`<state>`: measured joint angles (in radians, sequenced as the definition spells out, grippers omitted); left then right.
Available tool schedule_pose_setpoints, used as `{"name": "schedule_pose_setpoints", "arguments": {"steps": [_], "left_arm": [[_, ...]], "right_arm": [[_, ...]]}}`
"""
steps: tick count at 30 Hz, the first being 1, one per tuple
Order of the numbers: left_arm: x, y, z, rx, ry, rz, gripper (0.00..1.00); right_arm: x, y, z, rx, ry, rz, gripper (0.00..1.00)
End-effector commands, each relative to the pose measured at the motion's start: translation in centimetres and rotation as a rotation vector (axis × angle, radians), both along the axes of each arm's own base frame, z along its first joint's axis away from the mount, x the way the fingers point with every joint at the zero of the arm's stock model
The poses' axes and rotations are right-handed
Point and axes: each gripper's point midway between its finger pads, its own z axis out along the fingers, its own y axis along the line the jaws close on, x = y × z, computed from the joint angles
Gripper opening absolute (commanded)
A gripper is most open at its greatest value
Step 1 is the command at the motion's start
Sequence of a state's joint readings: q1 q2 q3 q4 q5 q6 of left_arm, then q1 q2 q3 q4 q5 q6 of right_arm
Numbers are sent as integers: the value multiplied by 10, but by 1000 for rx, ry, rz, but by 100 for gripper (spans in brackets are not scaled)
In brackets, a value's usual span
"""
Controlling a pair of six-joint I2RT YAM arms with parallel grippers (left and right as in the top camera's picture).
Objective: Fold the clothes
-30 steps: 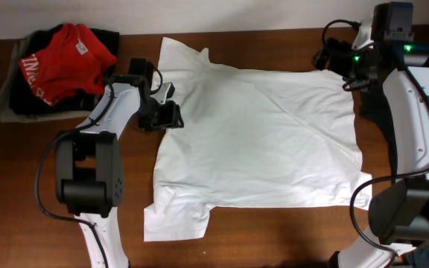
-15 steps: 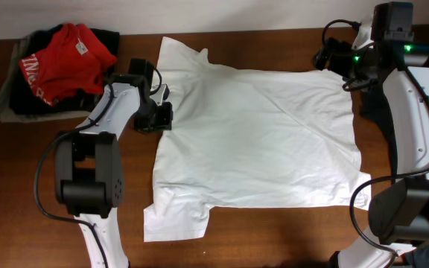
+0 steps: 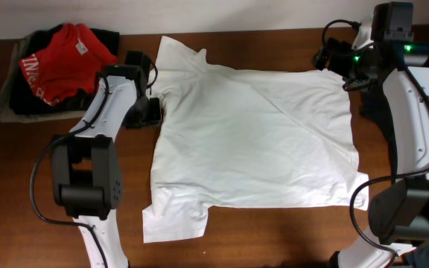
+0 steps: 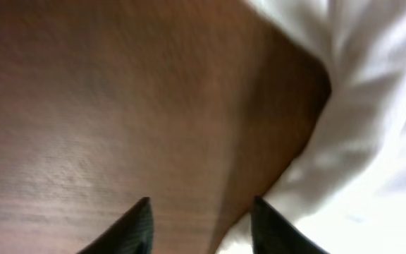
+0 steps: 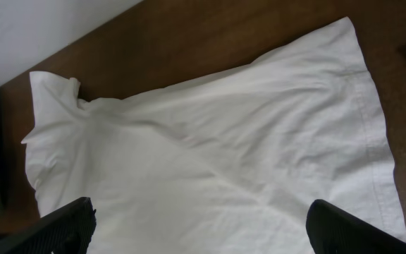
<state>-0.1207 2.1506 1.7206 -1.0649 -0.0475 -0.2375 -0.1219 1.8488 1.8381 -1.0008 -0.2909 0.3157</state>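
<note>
The white T-shirt (image 3: 259, 134) lies spread flat across the middle of the wooden worktop (image 3: 289, 238). Its neck end faces the worktop's left edge and its hem the right edge. One short sleeve points toward the far edge and the other toward the near edge. Soft creases run diagonally across its body, and the near-right corner of the hem lies close to the right arm's base.

The left gripper (image 3: 151, 110) sits low at the shirt's left edge, just below the far sleeve. In the left wrist view its jaws stand apart with only bare wood between them, and one fingertip (image 4: 277, 229) is right at the white cloth's edge. It grips nothing.

The right gripper (image 5: 206, 233) hangs well above the far-right corner, over the hem end. Its fingers are spread wide and it is empty.

In the far-left corner, apart from the shirt, a red garment with white lettering (image 3: 65, 52) lies on a pile of dark clothes (image 3: 10, 100).
</note>
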Motion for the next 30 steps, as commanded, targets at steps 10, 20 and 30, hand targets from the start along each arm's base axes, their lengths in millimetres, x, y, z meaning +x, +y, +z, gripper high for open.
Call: {"name": "schedule_pose_setpoints", "arguments": {"steps": [10, 20, 30], "left_arm": [[26, -18, 7, -128, -99, 5, 58], [25, -23, -18, -154, -53, 4, 48], [24, -47, -13, -287, -52, -101, 49]], "right_arm": [[-1, 1, -4, 16, 12, -3, 99], [-1, 1, -4, 16, 12, -3, 99], [-1, 1, -4, 16, 12, -3, 99]]}}
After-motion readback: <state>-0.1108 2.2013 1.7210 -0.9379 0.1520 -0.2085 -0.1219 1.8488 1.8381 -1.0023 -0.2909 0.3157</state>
